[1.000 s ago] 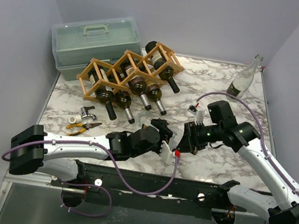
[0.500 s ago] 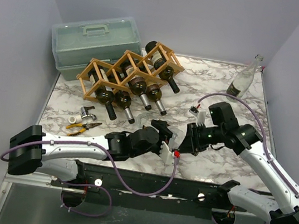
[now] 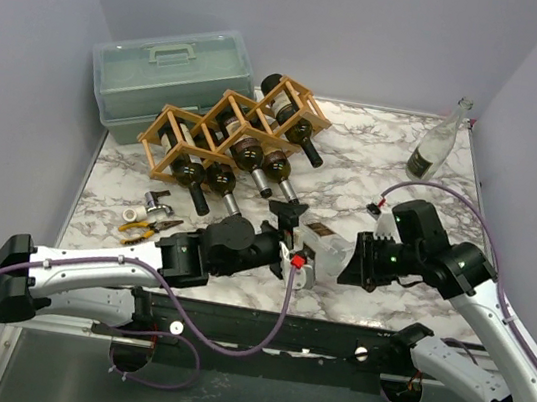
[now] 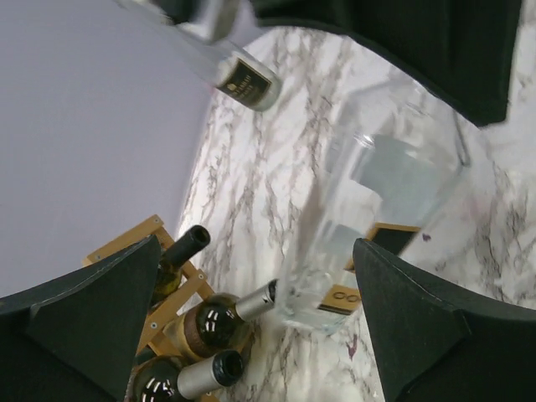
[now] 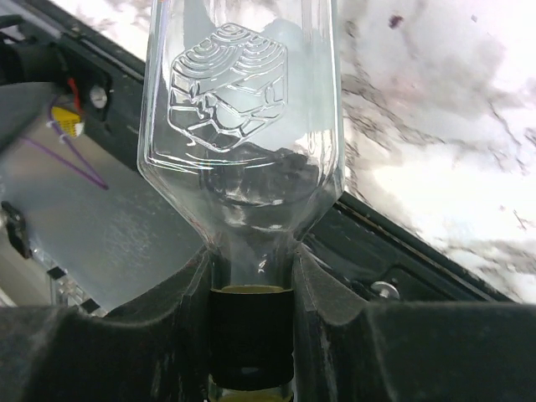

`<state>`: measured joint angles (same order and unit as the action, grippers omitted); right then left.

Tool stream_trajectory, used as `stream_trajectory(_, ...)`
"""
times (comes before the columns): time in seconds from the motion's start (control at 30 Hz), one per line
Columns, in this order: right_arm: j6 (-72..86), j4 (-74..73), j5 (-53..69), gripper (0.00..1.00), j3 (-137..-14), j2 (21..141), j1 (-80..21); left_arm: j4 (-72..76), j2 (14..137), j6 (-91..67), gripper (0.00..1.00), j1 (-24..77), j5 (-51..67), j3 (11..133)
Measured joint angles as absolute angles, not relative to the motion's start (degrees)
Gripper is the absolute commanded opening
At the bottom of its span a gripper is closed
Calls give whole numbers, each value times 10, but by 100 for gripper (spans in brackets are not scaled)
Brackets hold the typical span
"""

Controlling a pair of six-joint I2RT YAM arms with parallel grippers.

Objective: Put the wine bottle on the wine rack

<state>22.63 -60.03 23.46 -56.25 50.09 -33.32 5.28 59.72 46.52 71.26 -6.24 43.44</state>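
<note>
Walls (image 3: 325, 27), pale lilac, close in three sides: tight swing room. Marble tabletop (image 3: 356, 158) looks slick. Wine rack (image 3: 230, 106) sits far left w/ dark bottles (image 3: 247, 153) in it. Wine bottle (image 5: 243, 109), front centre, is clear glass: stiff, fragile, prob. slippery and base-heavy. Right gripper (image 5: 249, 276) pinches its neck. Left gripper (image 4: 255, 243) is spread, body ahead betw. fingers; draw the gripper away.

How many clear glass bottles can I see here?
2. The upright bottle stands at the back right; the held bottle is gripped by its neck in the right gripper. None seem hidden.
</note>
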Motion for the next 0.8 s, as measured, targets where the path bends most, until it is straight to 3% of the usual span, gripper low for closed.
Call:
stream_trajectory(0.47, 253, -634, 86, 1, -645, 503, -333, 265, 510, 395, 99, 655, -350, 470)
stream_trajectory(0.8, 239, -531, 53, 0, -728, 593, -333, 340, 501, 370, 99, 562, -440, 460)
